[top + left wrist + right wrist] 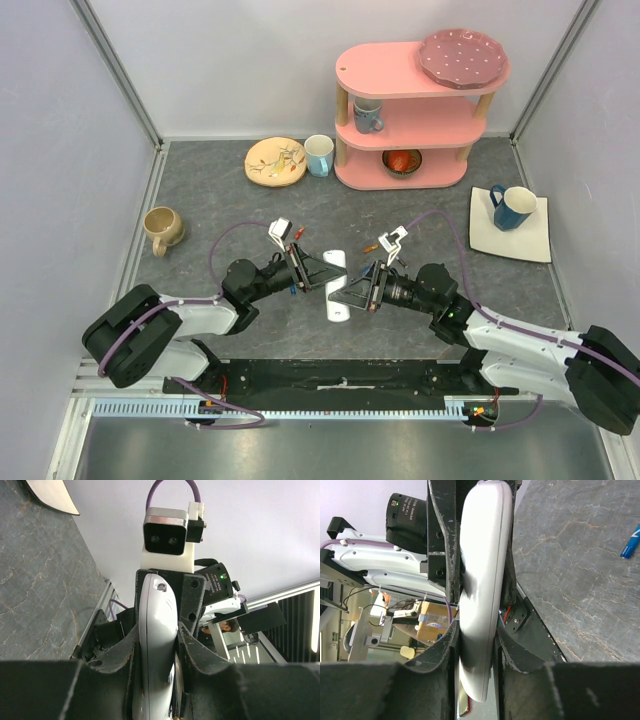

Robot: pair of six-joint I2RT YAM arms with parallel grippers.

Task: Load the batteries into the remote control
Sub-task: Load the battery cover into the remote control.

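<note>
Above your grey marbled tabletop [210, 200], between white walls [60, 120], the left gripper [320, 272] and right gripper [347, 293] both clamp the remote control [335, 260].

We record a pink three-tier shelf [385, 75] at the back of the grey table [200, 185]. It carries a spotted pink plate [463, 57] on top, a grey-blue mug [367, 116] on the middle tier and a red bowl [402, 161] on the lowest. Just left stand a pale blue cup [319, 155] and a floral plate [275, 161]. A beige mug [162, 228] sits far left. At right, a dark blue mug [512, 207] stands on a square white plate [535, 240].
</note>
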